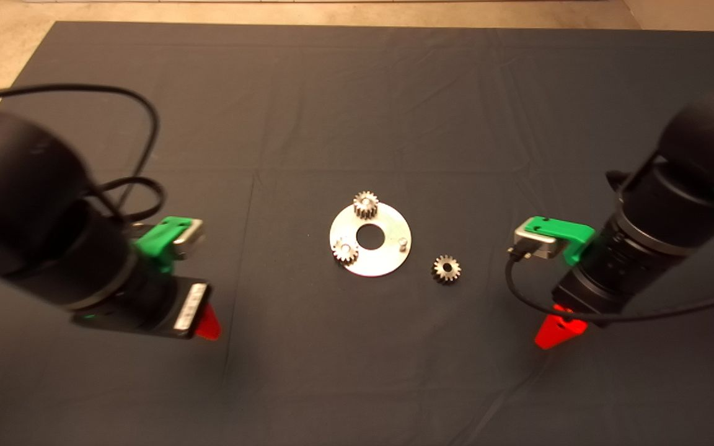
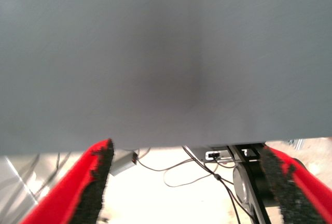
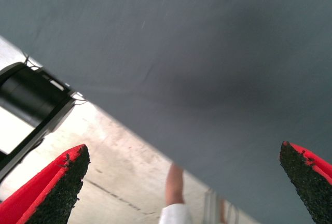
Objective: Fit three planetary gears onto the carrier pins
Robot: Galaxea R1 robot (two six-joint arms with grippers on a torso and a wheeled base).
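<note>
The left arm (image 1: 35,210) comes in over the left side of the mat (image 1: 357,93), well left of the disc; its left gripper (image 2: 189,182) hangs above bare mat with the red fingers (image 2: 78,187) spread wide and nothing between the pads; past the mat's edge the left wrist view shows pale floor with loose cables (image 2: 197,169) and a small grey box (image 2: 124,161).

At the centre of the mat lies the disc (image 1: 388,260), flat and shiny, with a large round centre hole; one gear (image 1: 365,204) sits on the far pin, its teeth reaching over the disc's far rim; a second gear (image 1: 345,251) sits on the near-left pin, at the disc's left rim; the right pin (image 1: 402,243) stands bare, a short silver peg near the disc's right rim.

The third gear (image 1: 447,269) lies flat on the mat just right of the disc, near its near-right rim but not touching it, bore up.

The right arm (image 1: 673,210) comes in over the right side of the mat, right of the loose gear and apart from it; its right gripper (image 3: 181,182) is also wide open and holds nothing, the black pads (image 3: 62,187) far apart above bare mat; beyond the mat's edge the right wrist view shows pale floor, a black robot part (image 3: 31,99), and a person's leg (image 3: 175,193).
</note>
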